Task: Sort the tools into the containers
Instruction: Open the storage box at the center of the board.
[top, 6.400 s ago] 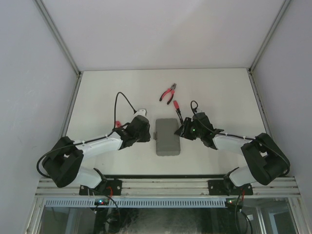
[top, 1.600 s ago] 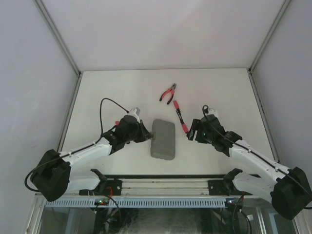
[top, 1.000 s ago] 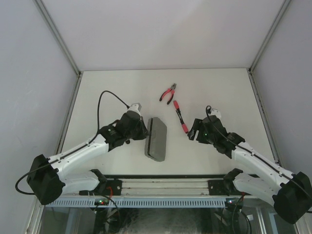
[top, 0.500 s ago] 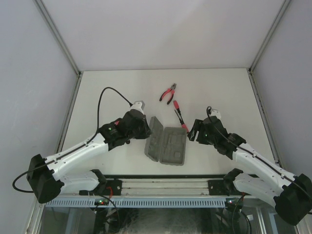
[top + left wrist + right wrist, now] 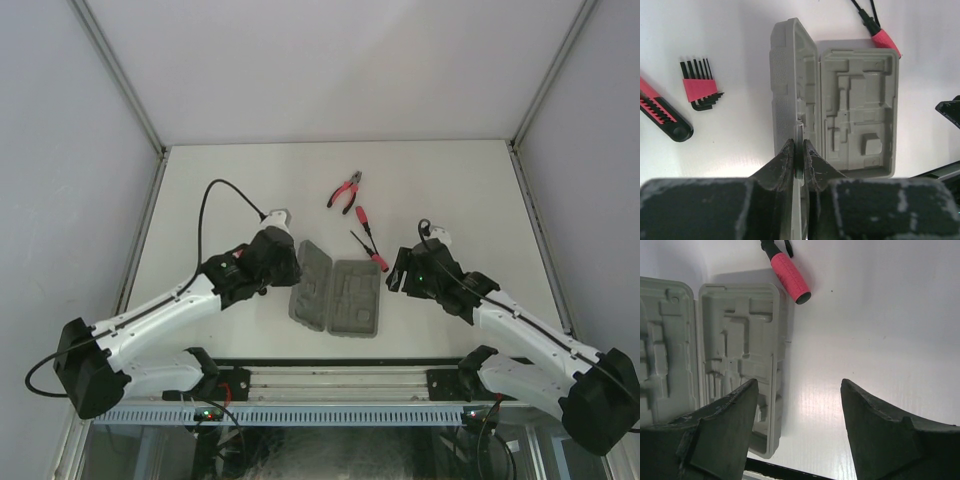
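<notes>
The left gripper [image 5: 799, 161] is clenching the near rim of the grey tool case [image 5: 860, 125], pinching the edge of its left half. That half is looking tilted up from the hinge, while the right half is lying flat on the table [image 5: 450, 190] with its moulded slots facing up and holding nothing. To the left of the case, a hex key set [image 5: 699, 85] and a utility knife [image 5: 660, 112] are lying apart from it on the left arm's side.

The right gripper [image 5: 799, 390] is hovering just beside the case's right edge, its jaws spread wide with nothing between them. Just ahead of it and slightly to its left, the red-handled screwdriver [image 5: 788, 271] is lying with the butt of its handle just beside the case's far right corner. Its long axis is running away from this gripper and slanting left, handle nearer, thin shaft farther. The right arm is looking clearly nearer, so the pick is likely falling to it, with the jaws needing to straddle the handle crosswise.

Farther out, 1 short driver [image 5: 361, 214] and the pliers [image 5: 346, 192] are waiting, well apart from both grippers
</notes>
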